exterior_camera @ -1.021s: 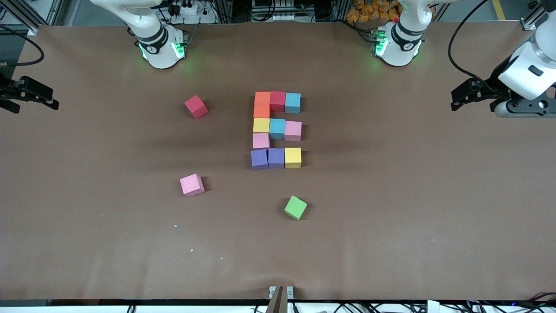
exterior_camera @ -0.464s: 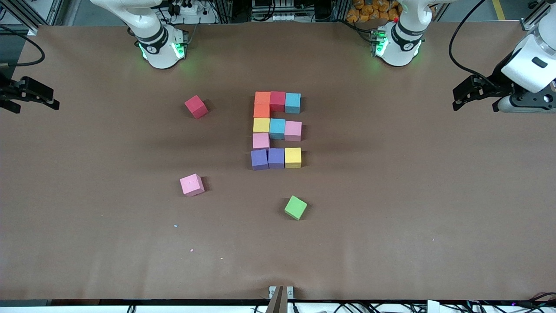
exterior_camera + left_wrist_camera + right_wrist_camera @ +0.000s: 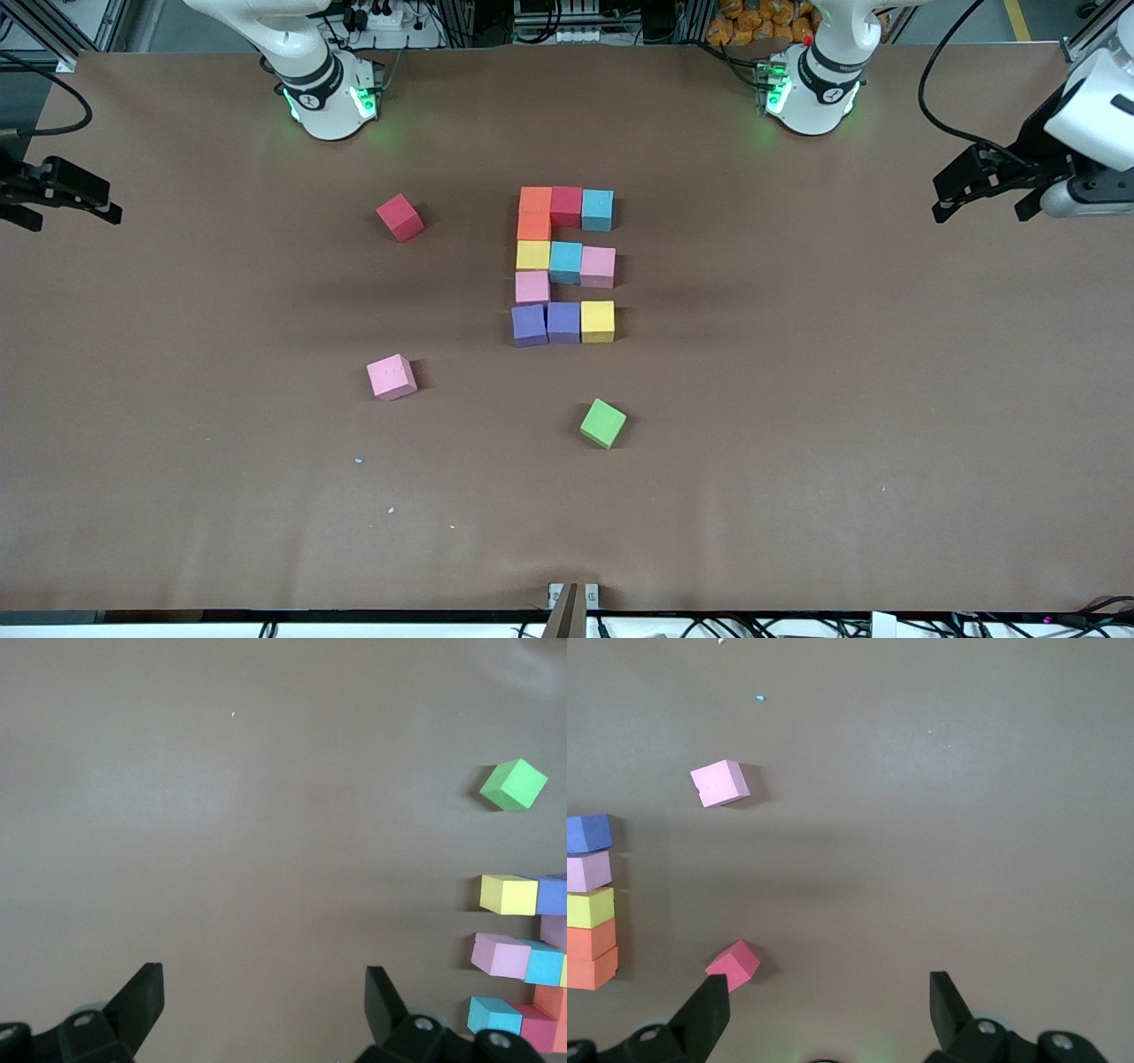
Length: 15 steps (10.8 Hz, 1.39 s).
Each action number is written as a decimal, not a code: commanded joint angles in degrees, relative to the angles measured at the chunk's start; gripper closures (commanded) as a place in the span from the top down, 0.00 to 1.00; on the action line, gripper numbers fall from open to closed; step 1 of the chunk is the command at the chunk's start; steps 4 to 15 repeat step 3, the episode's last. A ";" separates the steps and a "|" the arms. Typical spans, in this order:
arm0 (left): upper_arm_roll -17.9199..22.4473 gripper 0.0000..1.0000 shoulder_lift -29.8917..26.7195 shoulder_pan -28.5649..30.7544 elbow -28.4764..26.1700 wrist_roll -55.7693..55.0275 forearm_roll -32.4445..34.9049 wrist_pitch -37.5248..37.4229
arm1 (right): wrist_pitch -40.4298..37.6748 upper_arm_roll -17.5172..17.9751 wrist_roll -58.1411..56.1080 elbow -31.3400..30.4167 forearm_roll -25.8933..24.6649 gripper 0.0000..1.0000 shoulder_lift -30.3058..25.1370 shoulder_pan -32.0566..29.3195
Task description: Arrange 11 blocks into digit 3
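On table (image 3: 797, 443), eleven arranged blocks (image 3: 564, 264), three strays

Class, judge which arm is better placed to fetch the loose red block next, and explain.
Right: the red block lies toward its end, near its open pincer; the left pincer is across the table.

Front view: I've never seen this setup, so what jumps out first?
A tight cluster of coloured blocks in mid-table forms a digit-like shape. Three loose cubes lie apart: a red cube and pink cube toward the right arm's end, a green cube nearest the camera.
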 commanded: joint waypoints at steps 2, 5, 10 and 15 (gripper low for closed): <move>-0.09 1.00 0.28 -0.25 0.56 -0.59 -0.49 0.11 | 0.52 0.46 -0.61 -1.38 0.55 1.00 -1.41 -0.87; -0.09 1.00 0.36 -0.33 0.82 -0.59 -0.58 0.11 | 0.52 0.46 -0.61 -1.38 0.55 1.00 -1.41 -0.87; -0.09 1.00 0.36 -0.33 0.82 -0.59 -0.58 0.11 | 0.52 0.46 -0.61 -1.38 0.55 1.00 -1.41 -0.87; -0.09 1.00 0.36 -0.33 0.82 -0.59 -0.58 0.11 | 0.52 0.46 -0.61 -1.38 0.55 1.00 -1.41 -0.87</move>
